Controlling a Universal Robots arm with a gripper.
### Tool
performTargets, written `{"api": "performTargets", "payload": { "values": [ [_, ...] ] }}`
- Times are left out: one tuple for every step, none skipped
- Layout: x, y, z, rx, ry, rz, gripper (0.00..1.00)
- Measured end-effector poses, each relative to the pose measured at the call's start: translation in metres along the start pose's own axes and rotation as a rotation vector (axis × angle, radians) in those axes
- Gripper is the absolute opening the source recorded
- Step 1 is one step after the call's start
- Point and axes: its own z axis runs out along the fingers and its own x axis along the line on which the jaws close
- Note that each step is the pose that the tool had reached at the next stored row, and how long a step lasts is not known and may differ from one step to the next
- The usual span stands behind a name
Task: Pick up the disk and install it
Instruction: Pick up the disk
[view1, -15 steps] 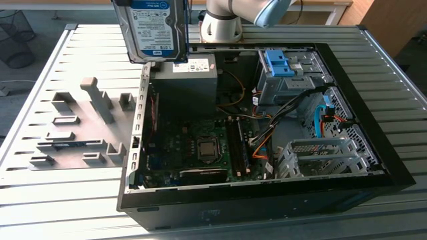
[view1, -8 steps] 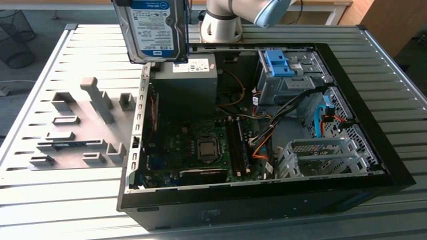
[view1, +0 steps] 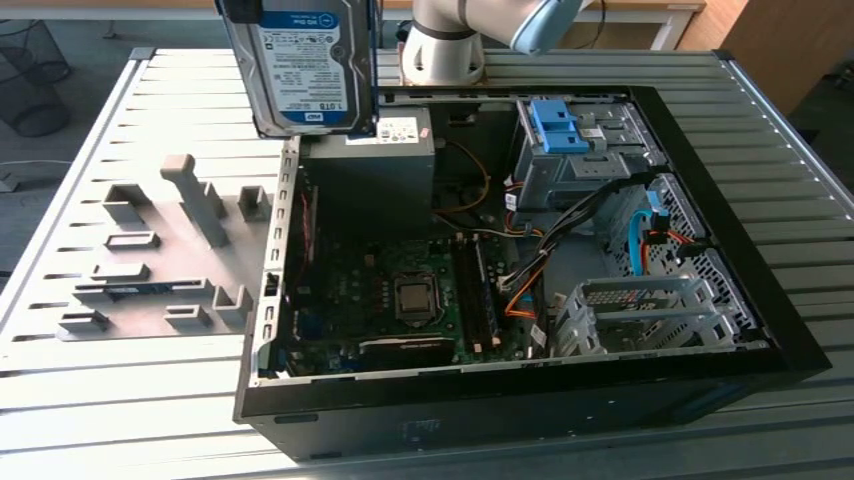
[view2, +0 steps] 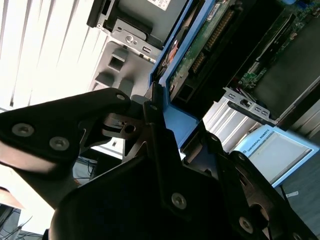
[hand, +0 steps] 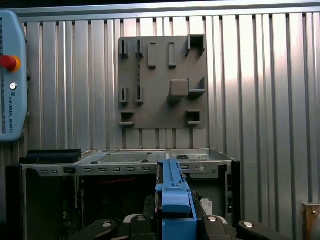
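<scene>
Second wrist view: black fingers (view2: 159, 135) pinch the blue frame edge of the disk (view2: 197, 50). Gripper (view2: 156, 102) is clamped on it, no gap seen betw. pads and frame. Green circuit side of disk is turned to this cam.

First wrist view: same grip seen edge-on. Disk (hand: 174, 200) stands as a thin blue strip betw. the two black fingers (hand: 142, 220), gripper (hand: 175, 222) closed round it.

Exterior view: disk (view1: 304, 65) is held upright in the air, label side to cam, clear of the table (view1: 134, 400). Its lower edge is over the far corner of the open PC case (view1: 534, 400), just above the grey power box (view1: 374, 170). Disk is not in any bay.

- Case lies on its side, lid off, main board (view1: 387, 290) exposed.
- Blue bracket (view1: 558, 125) sits on the drive cage at the far side, toward the exterior view's right.
- Grey holder board (view1: 160, 250) lies flat on the table beside the case, at the exterior view's left; it is also seen in the first wrist view (hand: 162, 82).
- Arm base (view1: 447, 50) stands behind the case.
- Pendant w/ red button (hand: 10, 75) is at the edge of the first wrist view.
</scene>
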Motion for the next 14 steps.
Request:
{"api": "performTargets", "payload": {
  "values": [
    [0.0004,-0.0010,0.0001,0.0001,-0.0001,0.000,0.37],
    [0.0005,-0.0028,0.0000,0.0000,0.0000,0.000,0.37],
    [0.0006,-0.0060,0.0000,0.0001,-0.0001,0.000,0.37],
    [0.0006,-0.0097,0.0000,-0.0001,-0.0005,0.000,0.37],
    [0.0005,-0.0134,0.0000,0.0000,-0.0012,0.000,0.37],
    [0.0004,-0.0171,0.0000,0.0000,-0.0018,0.000,0.37],
    [0.0003,-0.0212,0.0000,-0.0001,-0.0024,0.000,0.37],
    [0.0003,-0.0252,-0.0001,-0.0001,-0.0028,0.000,0.37],
    [0.0001,-0.0292,-0.0001,-0.0001,-0.0032,0.000,0.37],
    [0.0000,-0.0334,-0.0001,-0.0001,-0.0035,0.000,0.37],
    [-0.0001,-0.0374,-0.0001,-0.0001,-0.0038,-0.001,0.37],
    [-0.0002,-0.0414,-0.0001,-0.0001,-0.0041,-0.001,0.37],
    [-0.0004,-0.0448,-0.0001,-0.0001,-0.0042,-0.001,0.37],
    [-0.0005,-0.0481,-0.0001,-0.0001,-0.0043,-0.001,0.37]
  ]
}}
